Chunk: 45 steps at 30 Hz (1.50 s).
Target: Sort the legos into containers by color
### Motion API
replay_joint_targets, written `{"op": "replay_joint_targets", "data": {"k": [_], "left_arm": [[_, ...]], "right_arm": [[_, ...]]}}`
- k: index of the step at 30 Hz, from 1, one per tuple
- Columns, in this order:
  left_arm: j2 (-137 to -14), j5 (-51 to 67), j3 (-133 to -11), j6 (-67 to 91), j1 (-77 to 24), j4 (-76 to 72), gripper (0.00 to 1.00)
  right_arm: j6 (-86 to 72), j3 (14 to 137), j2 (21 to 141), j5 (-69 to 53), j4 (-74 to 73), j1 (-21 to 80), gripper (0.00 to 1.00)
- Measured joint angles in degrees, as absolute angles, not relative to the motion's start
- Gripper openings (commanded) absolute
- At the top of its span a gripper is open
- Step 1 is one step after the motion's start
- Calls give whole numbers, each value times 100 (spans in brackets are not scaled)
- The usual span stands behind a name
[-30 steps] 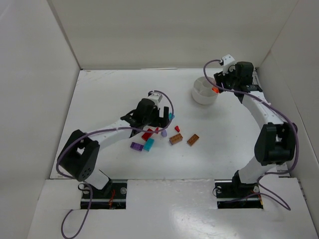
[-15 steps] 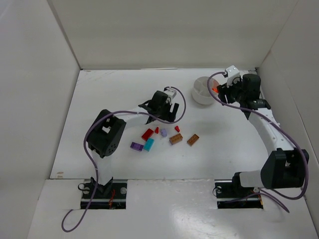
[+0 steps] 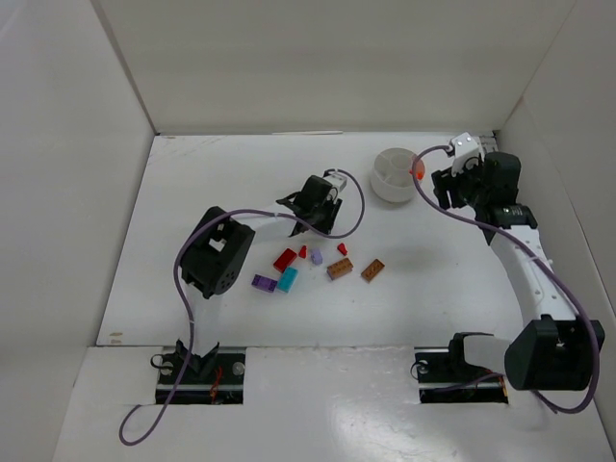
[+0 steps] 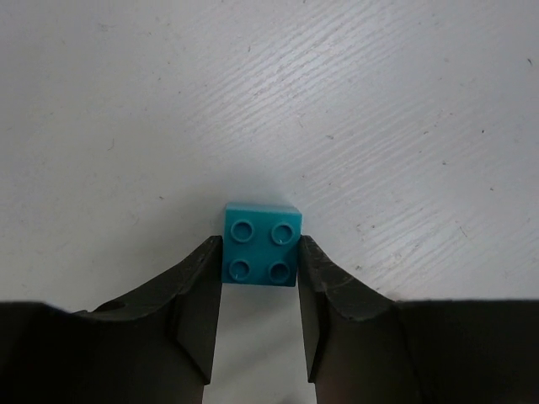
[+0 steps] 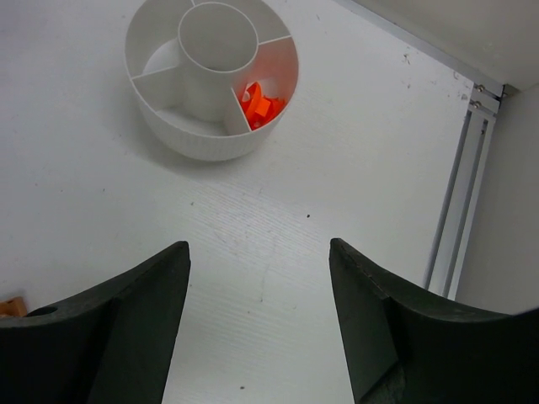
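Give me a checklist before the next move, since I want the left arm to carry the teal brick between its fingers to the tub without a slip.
1. The teal brick is centred in the left gripper: ok.
2. Both fingers touch the brick: ok.
3. Brick lifted off the table: cannot tell.
4. The right gripper is open, holding nothing: ok.
5. The tub has a compartment free of the orange pieces: ok.

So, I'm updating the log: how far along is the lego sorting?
Done: orange pieces sit in one tub compartment. In hand: the left tool pinches a teal brick; the right tool is open, empty. Left: the red brick, purple brick, brown brick and others lie loose on the table.
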<state>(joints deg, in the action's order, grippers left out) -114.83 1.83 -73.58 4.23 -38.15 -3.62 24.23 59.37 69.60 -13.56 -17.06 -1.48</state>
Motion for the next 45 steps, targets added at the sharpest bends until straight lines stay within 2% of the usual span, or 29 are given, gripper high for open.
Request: {"op": "replay_joint_targets", "data": {"k": [4, 10, 12, 14, 15, 22, 24, 27, 31, 39, 42, 45], "left_arm": [[-11491, 145, -7387, 405, -3854, -320, 22], [-11454, 220, -7406, 414, -3922, -266, 21], [-11415, 360, -7498, 432, -3948, -248, 21], [-11378, 489, -7693, 434, -3977, -263, 21], [-11373, 552, -7865, 447, -3997, -250, 21], [-11675, 738, -9900, 541, -4270, -344, 21], [-11933, 794, -10492, 589, -4344, -464, 25], [-12352, 862, -11166, 655, -4449, -480, 25], [-12962, 854, -11782, 690, -4556, -381, 30], [-13900, 561, -12586, 696, -4707, -163, 30], [-13968, 440, -12610, 703, -4729, -102, 37], [-13979, 340, -12641, 714, -4724, -93, 49]], "right_arm": [[2425, 5918, 6622, -1236, -1887, -154, 73], [2388, 5857, 5990, -987, -2060, -191, 75], [2322, 5688, 5728, -854, -2064, -191, 79], [2252, 5489, 5496, -687, -2147, -191, 93], [2213, 5398, 5400, -569, -2204, -191, 100], [1966, 5070, 4904, 320, -2755, -191, 100], [1927, 5070, 4772, 580, -2834, -191, 100], [1907, 5070, 4587, 827, -2886, -191, 100], [1896, 5070, 4493, 888, -2899, -191, 100], [1861, 5070, 4580, 873, -2917, -191, 100], [1861, 5070, 4587, 854, -2917, -191, 100], [1861, 5070, 4609, 834, -2915, -191, 100]]}}
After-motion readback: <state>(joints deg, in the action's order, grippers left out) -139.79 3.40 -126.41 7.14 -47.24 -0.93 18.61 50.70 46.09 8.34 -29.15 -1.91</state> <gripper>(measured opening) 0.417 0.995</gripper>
